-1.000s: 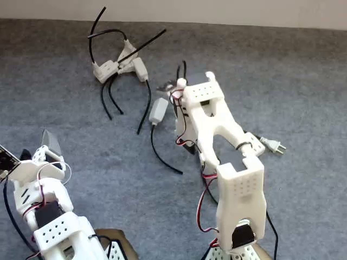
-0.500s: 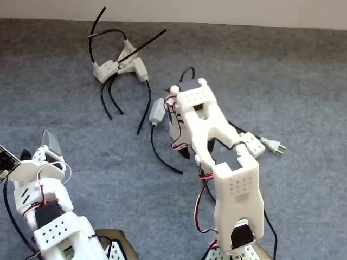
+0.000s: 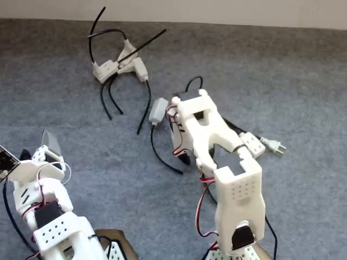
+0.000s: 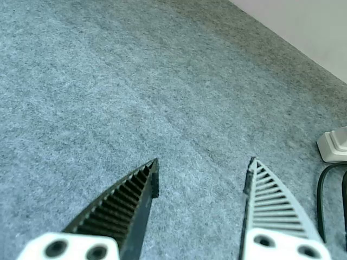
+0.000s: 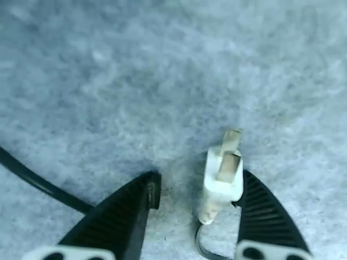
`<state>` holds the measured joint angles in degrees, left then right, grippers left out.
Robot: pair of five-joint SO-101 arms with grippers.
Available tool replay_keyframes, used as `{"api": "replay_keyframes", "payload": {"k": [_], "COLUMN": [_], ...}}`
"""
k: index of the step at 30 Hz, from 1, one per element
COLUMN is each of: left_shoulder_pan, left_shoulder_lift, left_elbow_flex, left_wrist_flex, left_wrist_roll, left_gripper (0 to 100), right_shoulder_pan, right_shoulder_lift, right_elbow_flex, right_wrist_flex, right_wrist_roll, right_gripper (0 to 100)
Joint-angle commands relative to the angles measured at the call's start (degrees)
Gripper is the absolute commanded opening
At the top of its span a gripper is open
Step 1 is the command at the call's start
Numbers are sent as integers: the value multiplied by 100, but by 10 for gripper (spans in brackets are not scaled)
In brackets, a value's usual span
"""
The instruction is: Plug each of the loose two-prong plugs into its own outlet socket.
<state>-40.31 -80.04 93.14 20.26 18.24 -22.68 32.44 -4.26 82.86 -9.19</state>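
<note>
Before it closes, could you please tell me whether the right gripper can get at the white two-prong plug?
Probably yes: the two-prong plug lies between the open fingers of the right gripper, with nothing covering it.

White two-prong plug (image 5: 221,181) lying flat, unplugged, white corded socket (image 3: 159,110) loose

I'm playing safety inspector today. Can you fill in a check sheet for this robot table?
Surface: grey carpet.
Job's things: white two-prong plug lies between the jaws of the right gripper; another plug beside a socket block; tangled connectors farther back.
Clutter: grey adapter on a black cord beside the right arm.
Grippers: left gripper open over bare carpet; right gripper open.
Cables: black cables loose on the carpet.
Surroundings: pale wall behind.
</note>
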Motion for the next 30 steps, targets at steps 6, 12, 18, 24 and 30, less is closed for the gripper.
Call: {"api": "replay_keyframes", "payload": {"k": [6, 12, 18, 24, 30], "left_shoulder_pan": [75, 75, 75, 75, 92], "left_shoulder_lift": [-66, -66, -66, -66, -66], "left_elbow_flex": [-127, -119, -119, -119, -119], "left_wrist_flex": [-53, -53, -53, -53, -53], "left_wrist_roll": [26, 26, 26, 26, 26], "left_gripper": [263, 263, 263, 263, 263], "right_shoulder_pan": [585, 558, 558, 576, 567], "right_shoulder_lift": [-57, -66, -66, -57, -66], "right_elbow_flex": [-4, -4, -22, -400, -409], "right_wrist_flex": [-277, -277, -303, -198, -198], "right_wrist_roll": [-44, 299, 316, 967, 1600], "right_gripper": [206, 205, 205, 205, 205]}}
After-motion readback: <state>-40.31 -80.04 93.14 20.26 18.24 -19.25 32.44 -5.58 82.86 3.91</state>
